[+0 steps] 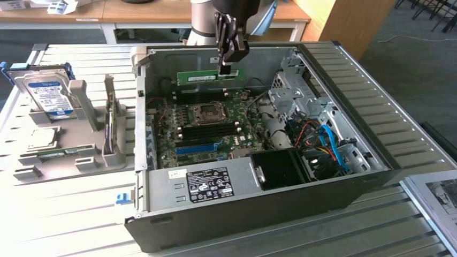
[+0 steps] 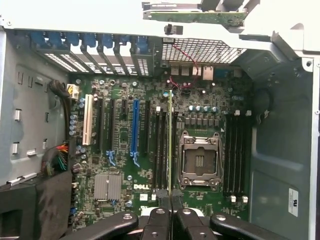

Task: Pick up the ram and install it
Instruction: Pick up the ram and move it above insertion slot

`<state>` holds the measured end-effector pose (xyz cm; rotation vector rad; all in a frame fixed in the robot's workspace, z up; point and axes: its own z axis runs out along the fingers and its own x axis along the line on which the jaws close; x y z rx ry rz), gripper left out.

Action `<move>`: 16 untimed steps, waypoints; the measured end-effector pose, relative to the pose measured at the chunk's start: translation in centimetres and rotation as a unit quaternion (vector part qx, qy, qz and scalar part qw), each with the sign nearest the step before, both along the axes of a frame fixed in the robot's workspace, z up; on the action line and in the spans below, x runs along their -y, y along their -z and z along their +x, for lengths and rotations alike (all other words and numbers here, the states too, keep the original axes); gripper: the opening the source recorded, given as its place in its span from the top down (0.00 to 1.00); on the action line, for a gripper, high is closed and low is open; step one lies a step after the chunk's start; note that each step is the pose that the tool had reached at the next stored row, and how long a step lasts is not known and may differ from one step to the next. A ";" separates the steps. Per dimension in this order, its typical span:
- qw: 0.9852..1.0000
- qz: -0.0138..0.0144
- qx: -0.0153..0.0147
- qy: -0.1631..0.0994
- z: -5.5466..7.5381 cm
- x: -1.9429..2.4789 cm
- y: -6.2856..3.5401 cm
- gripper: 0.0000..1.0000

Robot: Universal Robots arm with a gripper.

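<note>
hand (image 1: 227,67): clamped on the ram's upper edge
ram (image 1: 209,76): on edge, in the air over the open case (image 1: 236,214); CPU socket (image 1: 209,111) at 6 o'clock of it, exterior view
step: probably alignment; stick parallel to dark slots (image 2: 161,150); notch matched; descent straight and even; tilt risks binding

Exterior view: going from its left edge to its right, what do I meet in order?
hard drive in its grey stand → ram, gripped by the hand above the open case → blue cables → printed sheet
</note>
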<state>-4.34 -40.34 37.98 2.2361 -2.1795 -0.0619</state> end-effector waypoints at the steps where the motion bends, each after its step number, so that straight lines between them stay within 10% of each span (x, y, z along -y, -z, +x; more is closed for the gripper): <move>1: 1.000 0.000 0.000 0.000 0.0 0.00 0.00 0.88; 16: 1.000 0.000 0.000 0.000 0.0 0.00 1.78 0.88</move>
